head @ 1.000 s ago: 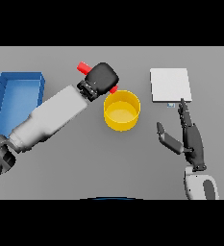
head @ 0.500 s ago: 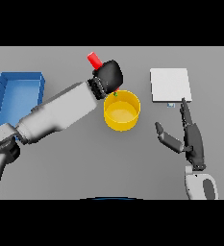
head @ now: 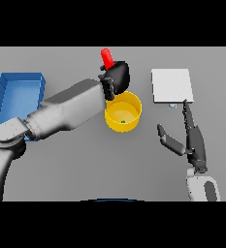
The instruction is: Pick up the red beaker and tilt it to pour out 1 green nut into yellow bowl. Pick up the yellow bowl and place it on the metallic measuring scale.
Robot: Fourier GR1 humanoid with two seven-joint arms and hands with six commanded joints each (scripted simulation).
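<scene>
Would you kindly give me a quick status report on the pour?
Left robot hand shut on red beaker, over yellow bowl. Green nut in bowl. Right robot hand open, idle near scale. Nothing in the way.

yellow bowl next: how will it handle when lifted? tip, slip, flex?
The yellow bowl looks like a rigid, thin-walled, wide round tub, so it probably won't flex. It holds only a small green nut, so it is likely light. Its smooth walls may slip in a pinch, and the nut could slide about if the bowl tilts.
</scene>
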